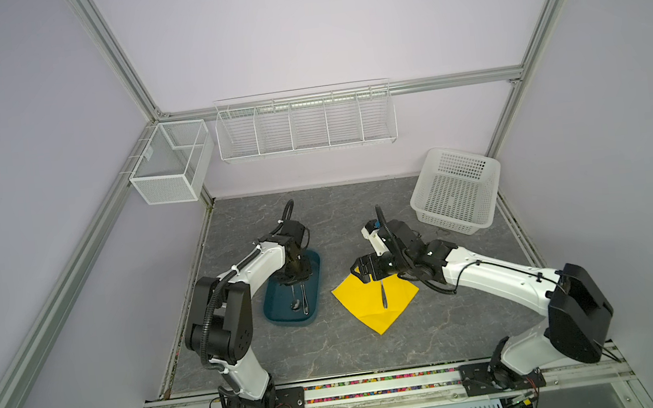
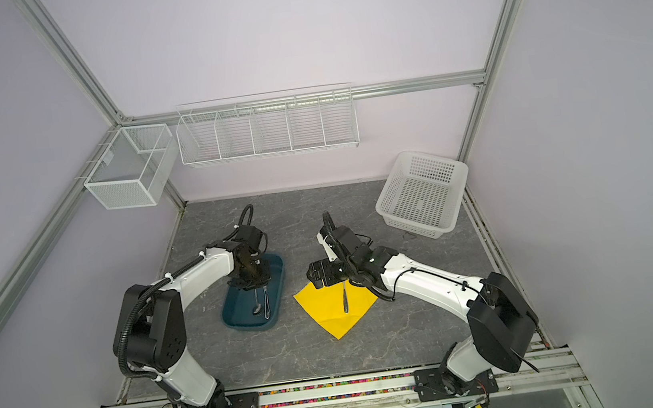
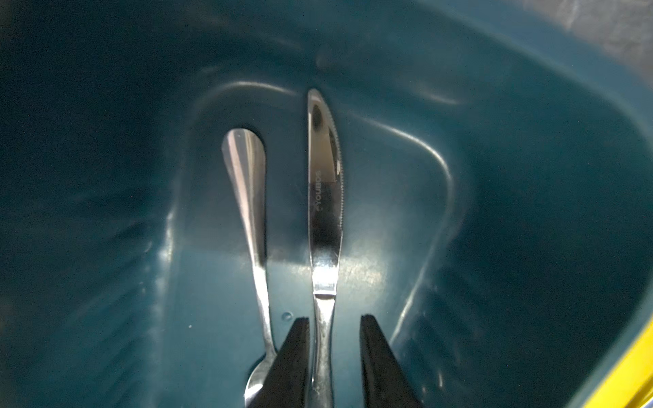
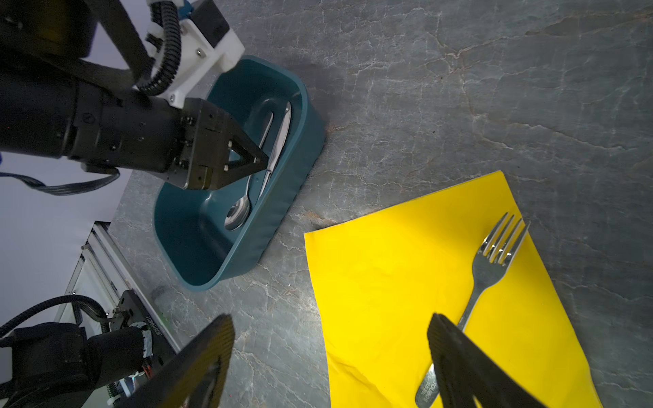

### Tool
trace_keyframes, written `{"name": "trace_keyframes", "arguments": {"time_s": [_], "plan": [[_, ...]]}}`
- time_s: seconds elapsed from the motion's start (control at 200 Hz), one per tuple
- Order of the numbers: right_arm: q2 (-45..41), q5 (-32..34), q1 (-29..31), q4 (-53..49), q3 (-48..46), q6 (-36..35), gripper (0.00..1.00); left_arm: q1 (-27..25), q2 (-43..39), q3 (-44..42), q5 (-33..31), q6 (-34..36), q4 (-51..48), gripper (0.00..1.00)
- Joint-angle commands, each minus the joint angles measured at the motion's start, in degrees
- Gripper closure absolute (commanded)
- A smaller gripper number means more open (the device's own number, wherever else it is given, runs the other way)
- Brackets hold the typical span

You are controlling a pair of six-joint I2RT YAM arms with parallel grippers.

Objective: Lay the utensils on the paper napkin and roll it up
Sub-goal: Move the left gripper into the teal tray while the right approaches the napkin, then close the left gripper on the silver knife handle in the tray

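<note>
Grey marble-look bench w/ a white perforated basket in the far right corner. Dark teal tray sits left of centre. The yellow napkin lies flat just right of it, turned diamond-wise, near the tray but not touching it.

Right tool hangs over the napkin's far corner, jaws spread wide, nothing in them. Left tool is down inside the tray w/ jaws only a bit apart, one finger on each side of the knife handle. There's a visible gap on one side, so no grip on it.

Fork lies on the napkin, tines toward the back of the bench. Knife and spoon lie side by side in the tray, close but apart, spoon bowl next to the knife handle.
</note>
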Motion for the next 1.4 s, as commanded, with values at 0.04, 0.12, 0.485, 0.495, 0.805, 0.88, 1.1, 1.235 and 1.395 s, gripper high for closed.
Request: {"name": "trace_keyframes", "arguments": {"time_s": [0.04, 0.12, 0.485, 0.495, 0.805, 0.88, 1.1, 1.235, 1.395], "plan": [[1.41, -0.39, 0.48, -1.28, 1.93, 0.27, 0.11, 0.17, 1.88, 1.86, 1.05, 2.36, -3.29, 0.73], [1.67, -0.29, 0.56, -1.36, 2.0, 0.41, 0.11, 0.12, 2.52, 1.82, 0.33, 2.54, -3.72, 0.73], [2.03, 0.08, 0.64, -2.07, 2.38, 0.45, 0.11, 0.12, 5.09, 2.11, 1.36, 3.26, -3.58, 0.74], [1.96, 0.07, 0.64, -2.07, 2.41, 0.46, 0.11, 0.12, 5.14, 2.12, 1.33, 3.31, -3.59, 0.74], [3.24, -2.12, 0.94, -1.96, 2.93, 0.04, 0.11, 0.12, 7.03, 1.61, 1.53, 3.47, -3.43, 0.76], [3.66, -2.21, 1.05, -2.06, 3.12, 0.06, 0.11, 0.12, 7.43, 1.59, 2.06, 3.93, -3.15, 0.78], [3.79, -2.04, 1.25, -2.68, 3.63, -0.12, 0.11, 0.2, 8.01, 1.94, 2.33, 3.81, -3.82, 0.86], [3.86, -2.04, 1.23, -3.07, 4.0, -0.3, 0.11, 0.18, 7.32, 1.21, 2.67, 2.93, -3.52, 0.86], [3.79, -1.78, 1.4, -2.96, 4.09, 0.03, 0.11, 0.14, 7.33, 0.88, 3.69, 2.34, -3.38, 0.83]]}}
